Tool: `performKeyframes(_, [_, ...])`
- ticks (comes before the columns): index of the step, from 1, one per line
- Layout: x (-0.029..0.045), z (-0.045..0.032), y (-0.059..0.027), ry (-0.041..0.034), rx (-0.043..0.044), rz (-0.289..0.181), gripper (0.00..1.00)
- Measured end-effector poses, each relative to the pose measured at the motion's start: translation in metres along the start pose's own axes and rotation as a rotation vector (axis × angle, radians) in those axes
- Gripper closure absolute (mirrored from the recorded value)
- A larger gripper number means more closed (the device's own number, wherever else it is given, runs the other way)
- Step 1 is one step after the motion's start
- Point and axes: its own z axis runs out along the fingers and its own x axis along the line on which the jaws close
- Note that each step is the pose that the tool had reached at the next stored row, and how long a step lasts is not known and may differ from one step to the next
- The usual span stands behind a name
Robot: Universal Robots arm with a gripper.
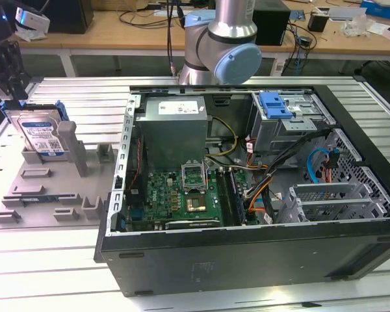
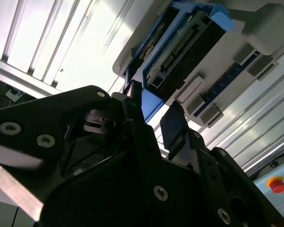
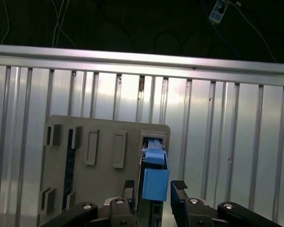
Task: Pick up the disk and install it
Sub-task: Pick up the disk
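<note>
Open fingers (image 3: 179, 185) straddle the disk (image 3: 155, 178)
Holding nothing, they flank its blue carrier edge with gaps either side; it stands on edge in a grey holder (image 3: 104, 124).

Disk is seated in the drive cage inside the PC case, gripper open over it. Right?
No. The disk stands upright in the gray fixture outside the PC case, on the exterior view's left, as the exterior view shows. The gripper is indeed open over it.
</note>
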Motion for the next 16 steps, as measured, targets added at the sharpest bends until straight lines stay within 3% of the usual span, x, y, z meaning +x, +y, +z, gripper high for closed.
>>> performKeyframes(16, [0.0012,0.0090,-0.0001,-0.0009,0.0001,0.000,0.56])
